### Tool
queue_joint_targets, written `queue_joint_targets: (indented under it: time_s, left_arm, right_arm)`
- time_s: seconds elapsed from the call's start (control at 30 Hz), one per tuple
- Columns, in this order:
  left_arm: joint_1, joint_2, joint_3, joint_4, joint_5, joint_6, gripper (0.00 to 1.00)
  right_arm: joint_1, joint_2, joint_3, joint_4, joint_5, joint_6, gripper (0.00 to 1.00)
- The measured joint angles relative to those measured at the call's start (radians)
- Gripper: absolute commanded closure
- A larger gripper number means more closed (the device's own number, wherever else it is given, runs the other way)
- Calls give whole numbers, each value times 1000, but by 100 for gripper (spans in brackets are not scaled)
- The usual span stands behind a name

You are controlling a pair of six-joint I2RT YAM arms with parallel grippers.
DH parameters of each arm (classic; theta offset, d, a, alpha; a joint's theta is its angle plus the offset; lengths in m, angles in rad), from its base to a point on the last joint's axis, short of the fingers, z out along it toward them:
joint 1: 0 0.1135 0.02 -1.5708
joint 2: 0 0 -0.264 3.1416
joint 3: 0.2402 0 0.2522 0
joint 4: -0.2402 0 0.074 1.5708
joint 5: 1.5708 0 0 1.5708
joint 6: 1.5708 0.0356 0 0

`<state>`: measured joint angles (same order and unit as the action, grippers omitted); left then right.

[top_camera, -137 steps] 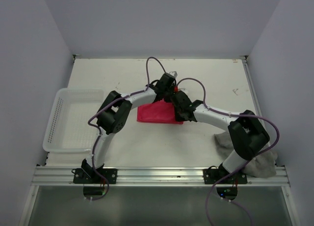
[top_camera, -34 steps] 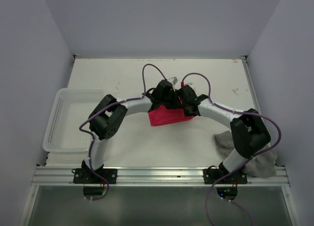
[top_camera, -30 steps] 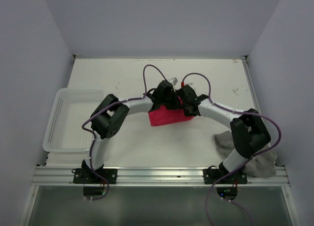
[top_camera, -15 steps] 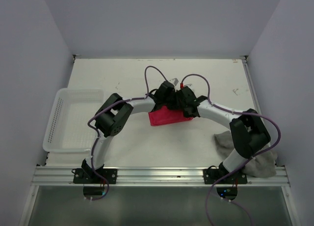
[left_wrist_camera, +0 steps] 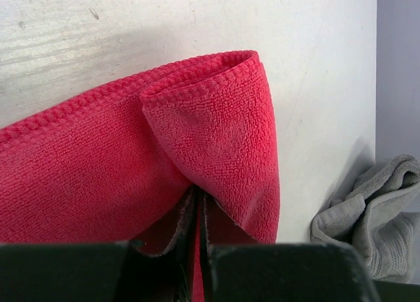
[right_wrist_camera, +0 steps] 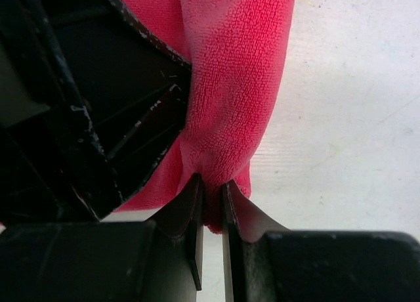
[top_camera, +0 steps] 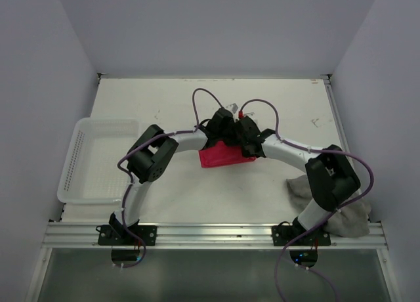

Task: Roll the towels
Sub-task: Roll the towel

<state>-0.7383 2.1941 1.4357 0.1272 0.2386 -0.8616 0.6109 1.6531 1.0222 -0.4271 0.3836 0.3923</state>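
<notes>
1. Overhead, your two arms arched inward and met above the middle of the table (top_camera: 164, 98). The left claw (top_camera: 223, 126) and the right claw (top_camera: 245, 132) sat just beside each other.
2. The pink towel (top_camera: 226, 159) lay on the table under and just in front of both claws as a short folded wedge. The claws hid its far edge.
3. From the left wrist, your left claw (left_wrist_camera: 199, 207) had its fingers pressed nearly together on a pinch of the pink towel (left_wrist_camera: 98, 171). One flap was folded over the rest with a rounded edge and came to a corner at the upper right.
4. From the right wrist, your right claw (right_wrist_camera: 210, 190) was clamped on a bunched edge of the pink towel (right_wrist_camera: 236, 72), with only a thin strip of cloth between the fingers. Black hardware sat close against the cloth on the left, but I could not tell which part it was.
5. The grey towel (top_camera: 351, 218) lay crumpled at the near right corner, partly behind the lower links of your right arm and well apart from the pink towel. The left wrist view showed the grey towel (left_wrist_camera: 371, 210) at the lower right, with bare table between the two towels.
6. The white basket (top_camera: 79, 151) stood at the left edge of the table, well apart from both towels.
</notes>
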Motion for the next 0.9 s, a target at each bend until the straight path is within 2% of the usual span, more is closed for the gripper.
queue_joint_targets:
  time_s: [0.33, 0.67, 0.9]
  left_arm:
    - [1, 0, -32, 22, -14, -10, 92]
    - [70, -77, -92, -16, -36, 39, 72]
    - [134, -114, -99, 16, -18, 18, 65]
  right_arm:
    - [10, 22, -15, 40, -3, 38, 100]
    - [20, 27, -21, 38, 46, 45, 100]
    - [22, 27, -34, 51, 52, 46, 100]
